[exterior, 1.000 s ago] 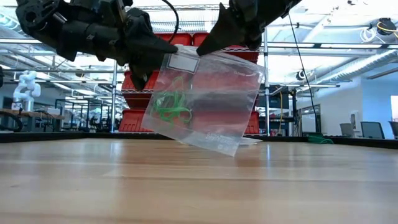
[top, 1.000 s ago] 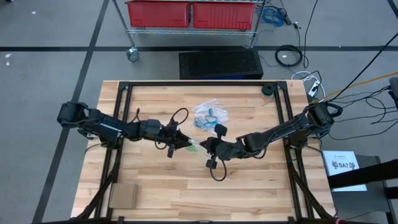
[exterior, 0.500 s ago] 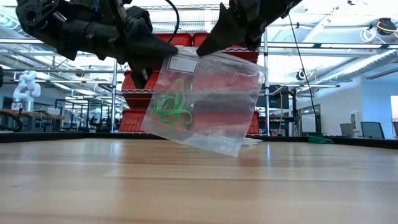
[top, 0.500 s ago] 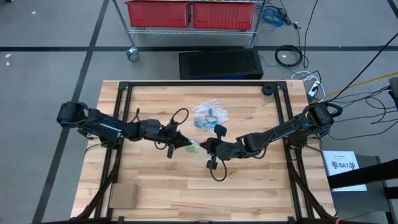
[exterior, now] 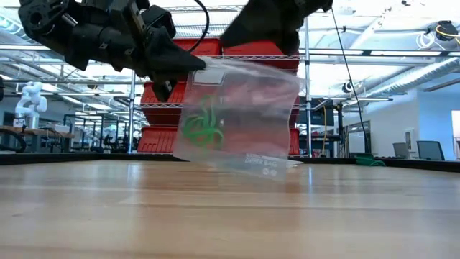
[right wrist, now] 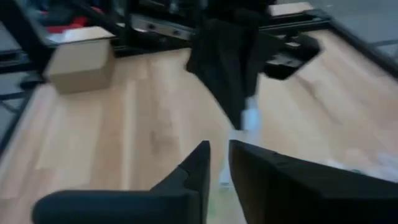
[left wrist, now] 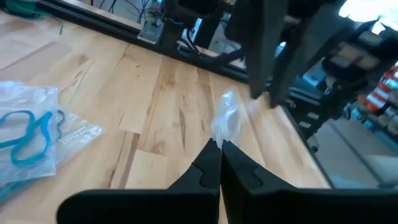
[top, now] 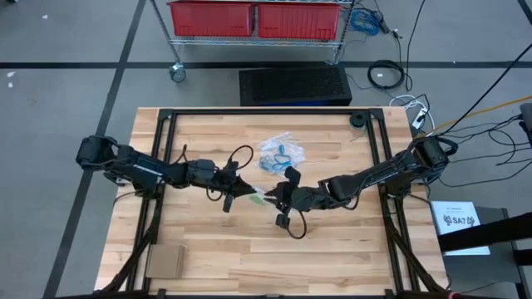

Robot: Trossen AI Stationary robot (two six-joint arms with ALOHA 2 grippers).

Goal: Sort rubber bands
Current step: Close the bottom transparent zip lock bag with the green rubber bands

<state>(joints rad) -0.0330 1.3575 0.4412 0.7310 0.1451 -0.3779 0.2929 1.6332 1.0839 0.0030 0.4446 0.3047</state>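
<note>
A clear plastic bag [exterior: 244,115] with green rubber bands [exterior: 201,126] inside hangs above the middle of the table, between my two grippers. My left gripper [top: 249,193] is shut on the bag's top corner. Just above the bag's top edge is my right gripper [exterior: 237,39], its fingers [right wrist: 199,165] a small gap apart. I cannot tell whether it touches the bag. In the high view the bag [top: 259,197] is a small pale patch with green in it. My left gripper pinches the bag's upper corner [left wrist: 225,121] between its two fingertips, coming nearly level from the table's left. The bunched plastic sticks out past the tips. The bag hangs below the hold [exterior: 198,68], slightly slanted.
A second clear bag [top: 278,155] with blue bands [left wrist: 28,127] lies flat on the table just beyond the grippers. A cardboard box [top: 165,262] sits at the near left corner. A black frame rail [top: 266,112] runs around the tabletop.
My left gripper has closed on the bag's top corner. My right gripper's fingers have parted and its tip has come up off the bag's top edge. The bag has swung a little under the left gripper, its bottom edge more level.
</note>
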